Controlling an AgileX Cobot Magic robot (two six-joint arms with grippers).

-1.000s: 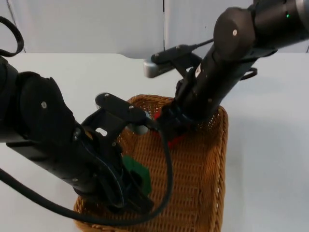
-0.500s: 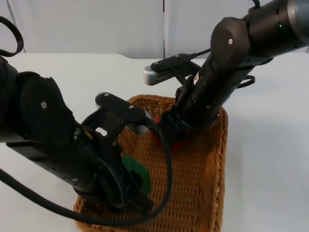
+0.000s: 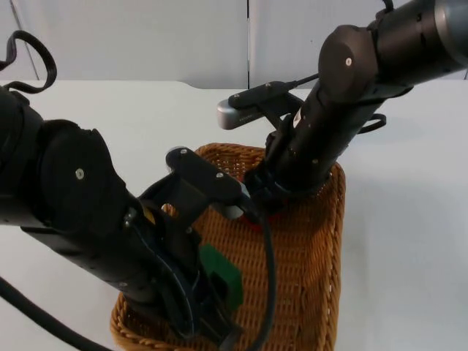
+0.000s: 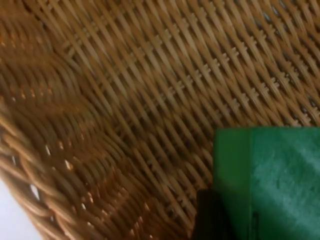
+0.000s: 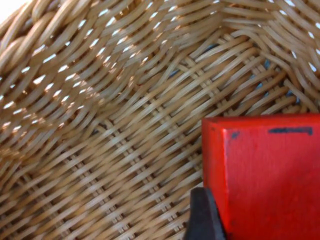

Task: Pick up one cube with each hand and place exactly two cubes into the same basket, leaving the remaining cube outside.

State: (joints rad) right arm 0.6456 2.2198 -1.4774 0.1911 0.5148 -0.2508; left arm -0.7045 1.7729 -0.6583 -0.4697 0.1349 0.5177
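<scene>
Fingers of left gripper [image 3: 219, 292] clamped on green cube [image 3: 223, 272] over wicker basket [image 3: 307, 263], right gripper [image 3: 257, 199] holding red cube [image 3: 254, 221] inside basket, left wrist view green cube [image 4: 270, 182] against black fingertip [image 4: 212, 217] above weave, right wrist view red cube [image 5: 265, 175] beside fingertip [image 5: 202, 217] over basket floor [image 5: 110, 130].

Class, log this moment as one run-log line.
left claw: shut on green cube, over basket | right claw: shut on red cube, over basket | release: pending
</scene>
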